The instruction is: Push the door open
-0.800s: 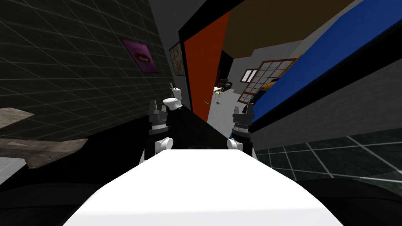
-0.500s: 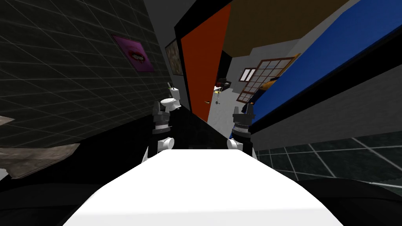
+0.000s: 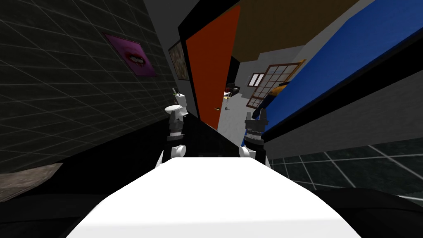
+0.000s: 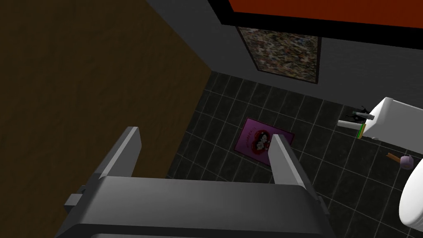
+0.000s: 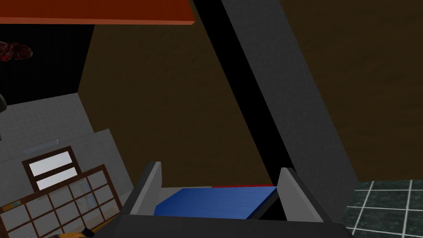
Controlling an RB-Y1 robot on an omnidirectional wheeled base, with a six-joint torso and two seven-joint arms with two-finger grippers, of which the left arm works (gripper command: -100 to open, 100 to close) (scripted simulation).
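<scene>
The orange-red door (image 3: 211,62) stands ajar in a black frame, swung away from me, with a small handle (image 3: 216,108) low on its free edge. Through the gap I see a lit room with grey floor. My left gripper (image 3: 174,115) is held up in front of the chest, left of the door's hinge side, and my right gripper (image 3: 256,115) is level with it, right of the gap. The left gripper (image 4: 202,138) is open and empty, with the door's edge (image 4: 330,8) beyond it. The right gripper (image 5: 221,171) is also open and empty, under the door's edge (image 5: 95,10).
A white toilet (image 3: 175,108) stands just beyond the left gripper against the dark tiled wall, which carries a purple picture (image 3: 128,60). A long blue panel (image 3: 330,70) runs along the right. A brown-framed grid window (image 3: 270,82) shows past the doorway.
The whole view has swung, so wall and door drift left: my own turn. The left arm has moved inward toward the toilet and the door. The right arm holds its place.
</scene>
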